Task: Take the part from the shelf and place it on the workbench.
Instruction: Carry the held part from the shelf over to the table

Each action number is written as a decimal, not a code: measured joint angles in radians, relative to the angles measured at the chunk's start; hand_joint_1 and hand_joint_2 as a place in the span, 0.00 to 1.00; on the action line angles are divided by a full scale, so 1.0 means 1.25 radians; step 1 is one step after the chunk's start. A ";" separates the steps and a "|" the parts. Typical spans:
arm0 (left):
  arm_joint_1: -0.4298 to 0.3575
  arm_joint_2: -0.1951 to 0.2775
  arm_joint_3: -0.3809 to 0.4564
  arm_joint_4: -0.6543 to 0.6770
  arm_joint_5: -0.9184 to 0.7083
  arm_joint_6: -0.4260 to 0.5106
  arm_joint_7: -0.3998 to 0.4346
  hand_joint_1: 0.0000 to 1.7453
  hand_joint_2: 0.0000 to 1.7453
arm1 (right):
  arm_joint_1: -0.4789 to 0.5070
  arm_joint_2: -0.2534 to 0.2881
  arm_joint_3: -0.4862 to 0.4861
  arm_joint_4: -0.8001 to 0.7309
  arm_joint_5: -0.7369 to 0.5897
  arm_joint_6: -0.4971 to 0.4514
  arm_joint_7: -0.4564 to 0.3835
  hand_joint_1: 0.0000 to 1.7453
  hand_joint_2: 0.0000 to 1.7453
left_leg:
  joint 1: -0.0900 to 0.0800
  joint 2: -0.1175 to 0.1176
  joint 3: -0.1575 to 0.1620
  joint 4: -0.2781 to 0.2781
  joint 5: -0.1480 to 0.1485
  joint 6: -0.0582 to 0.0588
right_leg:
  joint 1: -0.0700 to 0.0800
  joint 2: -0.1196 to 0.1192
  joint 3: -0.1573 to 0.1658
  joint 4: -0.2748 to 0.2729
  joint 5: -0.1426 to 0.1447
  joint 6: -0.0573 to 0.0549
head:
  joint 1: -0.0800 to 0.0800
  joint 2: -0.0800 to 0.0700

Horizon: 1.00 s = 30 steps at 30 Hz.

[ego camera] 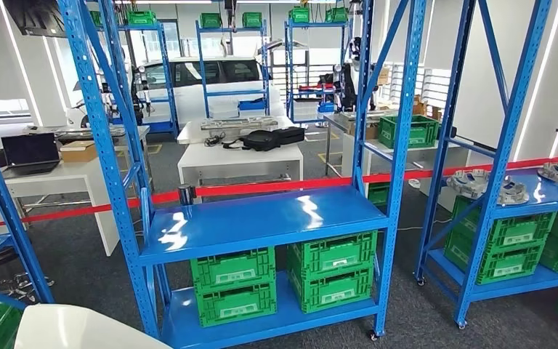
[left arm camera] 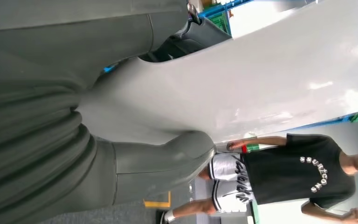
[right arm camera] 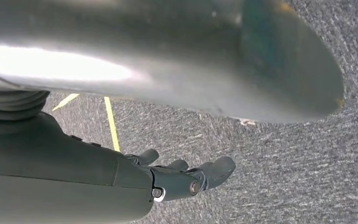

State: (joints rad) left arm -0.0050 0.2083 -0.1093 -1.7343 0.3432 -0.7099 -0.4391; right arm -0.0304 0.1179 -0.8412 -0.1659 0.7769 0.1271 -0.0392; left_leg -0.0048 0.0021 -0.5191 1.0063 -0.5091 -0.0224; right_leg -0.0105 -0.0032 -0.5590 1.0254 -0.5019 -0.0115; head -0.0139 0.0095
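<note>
A large white curved part (ego camera: 80, 327) shows at the lower left corner of the head view. In the left wrist view my left hand (left arm camera: 135, 140) grips this white part (left arm camera: 261, 79), with the thick grey thumb (left arm camera: 168, 158) pressed on one face and the dark fingers (left arm camera: 191, 37) on the other side. My right hand (right arm camera: 182, 177) hangs over grey carpet, fingers loosely extended, holding nothing. A blue shelf unit (ego camera: 261, 218) stands straight ahead, its middle board bare, with a small dark cylinder (ego camera: 184, 195) behind it. White workbenches (ego camera: 240, 161) stand behind it.
A red tape (ego camera: 276, 187) runs across behind the shelf. Green crates (ego camera: 232, 287) fill the lower board. Another blue shelf on the right carries grey round parts (ego camera: 487, 185). A person in a black shirt (left arm camera: 298, 172) stands near, seen in the left wrist view.
</note>
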 joint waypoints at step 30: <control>0.084 -0.003 0.054 -0.021 0.012 -0.001 -0.019 1.00 1.00 | 0.003 -0.010 0.007 0.000 0.031 0.037 -0.027 0.00 0.00 | -0.003 -0.059 -0.075 0.016 0.053 0.015 | 0.006 0.031 0.023 -0.004 -0.022 0.002 | 0.008 0.000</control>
State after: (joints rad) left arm 0.1003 0.2040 -0.0415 -1.7600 0.3577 -0.7111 -0.4628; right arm -0.0267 0.1053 -0.8326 -0.1659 0.8152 0.1728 -0.0732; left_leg -0.0086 -0.0722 -0.6129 1.0262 -0.4428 -0.0041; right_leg -0.0036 0.0351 -0.5299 1.0210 -0.5288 -0.0086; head -0.0038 0.0095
